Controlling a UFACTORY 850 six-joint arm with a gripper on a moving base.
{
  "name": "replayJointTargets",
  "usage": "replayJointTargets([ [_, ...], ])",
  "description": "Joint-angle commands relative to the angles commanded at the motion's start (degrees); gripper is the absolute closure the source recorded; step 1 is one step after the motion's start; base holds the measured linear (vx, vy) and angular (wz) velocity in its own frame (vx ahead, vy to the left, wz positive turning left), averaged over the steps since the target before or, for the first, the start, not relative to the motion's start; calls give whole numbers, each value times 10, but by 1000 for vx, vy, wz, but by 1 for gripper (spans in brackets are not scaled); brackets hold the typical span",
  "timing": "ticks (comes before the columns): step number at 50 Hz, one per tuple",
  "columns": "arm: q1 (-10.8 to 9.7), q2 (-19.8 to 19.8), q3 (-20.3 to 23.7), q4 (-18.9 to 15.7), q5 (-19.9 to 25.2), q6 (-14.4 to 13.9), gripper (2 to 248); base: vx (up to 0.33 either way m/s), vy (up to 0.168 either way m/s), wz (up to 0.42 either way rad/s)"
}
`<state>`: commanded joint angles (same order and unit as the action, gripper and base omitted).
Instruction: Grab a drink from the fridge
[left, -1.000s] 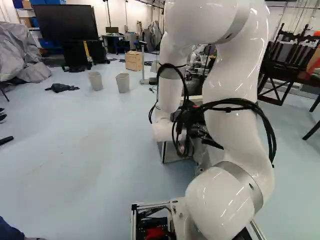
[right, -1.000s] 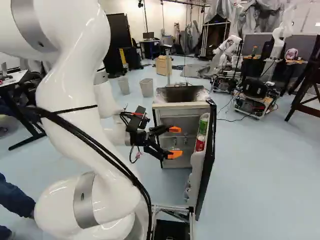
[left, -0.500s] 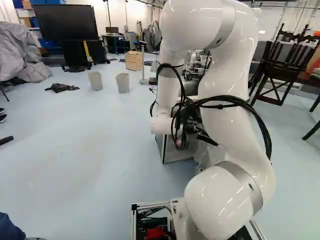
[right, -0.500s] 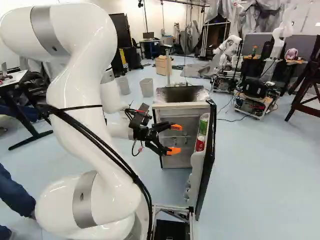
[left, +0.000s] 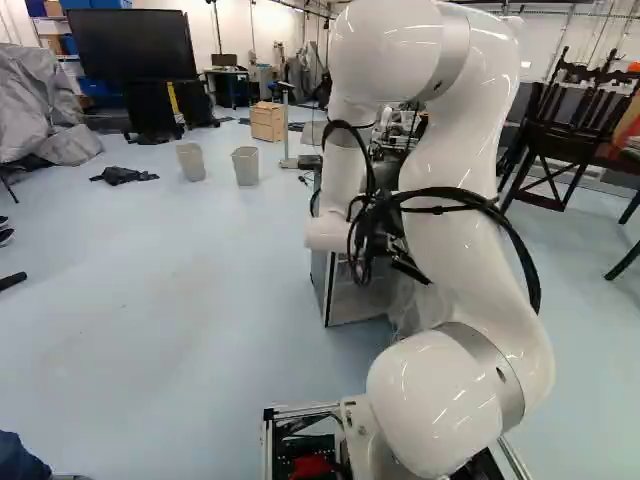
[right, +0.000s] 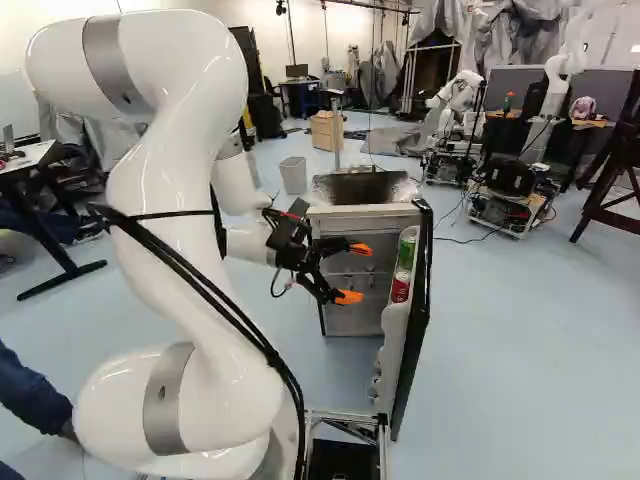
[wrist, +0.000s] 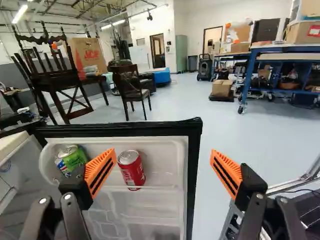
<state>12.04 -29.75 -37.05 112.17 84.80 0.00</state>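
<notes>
My gripper (right: 356, 273) is at the mouth of the fridge (right: 360, 212), left of its open door (right: 419, 300) in the right base view. Seen from the wrist, the gripper (wrist: 163, 165) stands wide open, nothing held, its orange pads apart. Ahead of it, on the door's inner shelf, a red can (wrist: 131, 170) stands between the lines of the fingers, closer to one of them. A green can (wrist: 72, 159) is beside it, beyond that nearer finger, which hides part of it. The fridge body (left: 350, 300) is mostly behind my arm in the left base view.
The door's black edge (wrist: 194, 175) runs between the fingers' lines, past the red can. Two bins (left: 246, 166) stand on the floor farther off. Another robot (right: 462, 95) is at the back. Dark chairs (wrist: 131, 90) stand beyond the door.
My arm has shifted against its lowest joint. The gripper has moved slightly up and to the right in the right base view, toward the door, staying open. The base and cans have not moved.
</notes>
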Motion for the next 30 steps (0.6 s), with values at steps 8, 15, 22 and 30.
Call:
replayJointTargets([
  [8, -17, -5, -18, 0, -3, 0, 3, 0, 0, 0],
  [15, -31, -9, -31, 0, -5, 0, 3, 0, 0, 0],
  [22, -45, -13, -44, 0, -8, 0, 3, 0, 0, 0],
  [30, -59, -17, -58, 0, -11, 0, 3, 0, 0, 0],
])
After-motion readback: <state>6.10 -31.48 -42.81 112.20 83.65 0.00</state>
